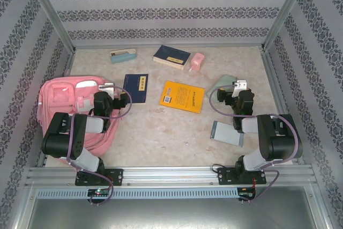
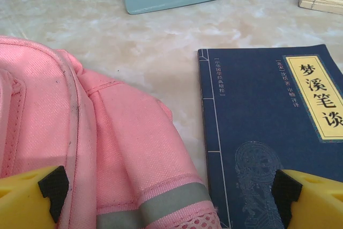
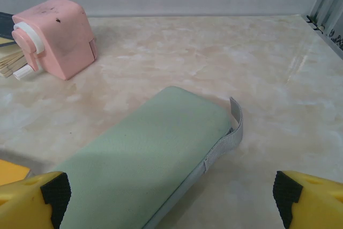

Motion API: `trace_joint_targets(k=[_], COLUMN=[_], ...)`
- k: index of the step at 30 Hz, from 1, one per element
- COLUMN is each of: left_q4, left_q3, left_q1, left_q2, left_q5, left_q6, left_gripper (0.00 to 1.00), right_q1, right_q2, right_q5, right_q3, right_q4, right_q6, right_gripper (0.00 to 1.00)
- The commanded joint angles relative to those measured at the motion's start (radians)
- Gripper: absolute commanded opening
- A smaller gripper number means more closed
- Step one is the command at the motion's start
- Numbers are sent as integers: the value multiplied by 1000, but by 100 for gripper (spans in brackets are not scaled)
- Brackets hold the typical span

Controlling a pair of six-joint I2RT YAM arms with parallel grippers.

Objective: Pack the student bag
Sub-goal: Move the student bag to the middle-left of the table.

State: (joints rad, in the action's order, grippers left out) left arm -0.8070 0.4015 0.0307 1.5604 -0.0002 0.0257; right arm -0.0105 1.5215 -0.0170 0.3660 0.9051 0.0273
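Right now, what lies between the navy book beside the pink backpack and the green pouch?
A yellow book, lying flat; the top view shows it.

Fixed camera high above the near edge looks down over a marbled beige tabletop (image 1: 161,130). Left wrist camera, low and close, faces a soft pink fabric backpack (image 2: 123,132) and dark blue paperback (image 2: 257,132); right wrist camera, a pale green fabric pouch (image 3: 144,154). The overhead view shares these.

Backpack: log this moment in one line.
left gripper open over backpack, blue book | right gripper open over green pouch | nothing held
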Motion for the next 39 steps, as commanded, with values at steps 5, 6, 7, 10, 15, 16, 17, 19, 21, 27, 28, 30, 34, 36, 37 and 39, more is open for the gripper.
trace_joint_targets(k=[5, 6, 7, 10, 15, 16, 17, 19, 21, 27, 28, 30, 34, 36, 37, 39], left_q4=[-27, -27, -27, -27, -27, -27, -26, -27, -26, -15, -15, -16, -7, 42, 103, 313], left_q3=[10, 9, 10, 10, 10, 10, 9, 10, 11, 13, 14, 14, 18, 37, 58, 144], left_q1=[-23, -22, -22, -22, -22, -22, -22, -22, -22, -28, -28, -29, -28, -29, -29, -29], left_q2=[-2, -2, -1, -1, -2, -2, -2, -2, -2, -4, -4, -4, -7, -31, -54, -122], left_q5=[-50, -50, -50, -51, -50, -50, -50, -50, -49, -40, -38, -36, -12, -11, -27, -94], left_q6=[-9, -9, -9, -9, -9, -9, -9, -9, -9, -6, -6, -4, -15, -17, -14, 22], left_gripper=[99, 99, 99, 99, 99, 100, 99, 99, 100, 100, 100, 99, 99, 100, 100, 100], right_q1=[3, 3, 3, 4, 3, 3, 2, 1, 0, -6, -6, -8, -8, -4, -3, -2], right_q2=[-6, -5, -6, -5, -6, -4, -5, -5, -4, -6, -5, -4, -7, -20, -40, -113], right_q5=[-16, -17, -16, -16, -18, -18, -21, -22, -25, -33, -34, -38, -38, -6, 15, 53], right_q3=[17, 17, 17, 17, 17, 17, 17, 17, 17, 17, 17, 18, 16, 13, 11, 7], right_q4=[6, 6, 6, 6, 6, 6, 6, 6, 6, 8, 7, 6, 8, 10, -3, -56], right_q6=[10, 10, 9, 9, 10, 11, 11, 12, 12, 15, 15, 16, 15, 25, 30, 40], right_gripper=[98, 98, 98, 98, 98, 98, 98, 98, 98, 98, 98, 98, 98, 98, 98, 98])
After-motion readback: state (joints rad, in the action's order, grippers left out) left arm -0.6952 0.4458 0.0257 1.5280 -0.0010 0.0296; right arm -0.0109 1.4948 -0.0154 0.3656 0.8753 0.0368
